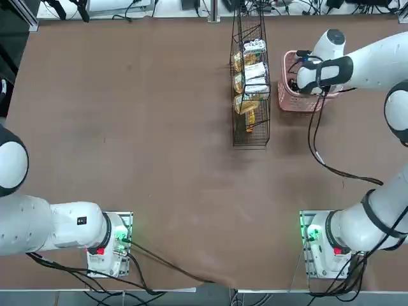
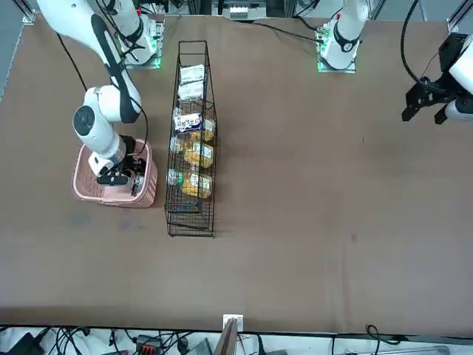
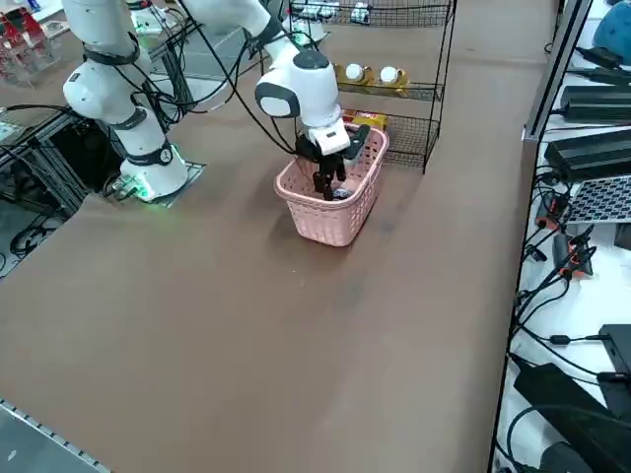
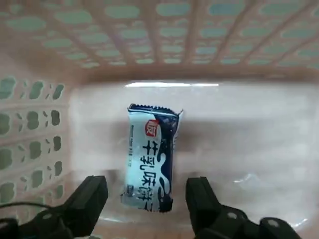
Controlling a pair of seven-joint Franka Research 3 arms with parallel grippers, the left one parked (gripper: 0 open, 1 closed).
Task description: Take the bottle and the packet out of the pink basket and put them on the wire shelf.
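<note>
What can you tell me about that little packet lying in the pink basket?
The small flat white packet with dark blue print has crimped ends and a small red mark. It lies flat on the floor of the pale pink plastic lattice basket, nothing else beside it. The right end effector hangs open over it, a finger either side, not touching.

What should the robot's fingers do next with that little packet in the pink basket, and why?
Probably go down a little further, then close. The right gripper is open inside the pink basket, a finger on each side of the packet, which lies flat on the basket floor and is not yet gripped.
</note>
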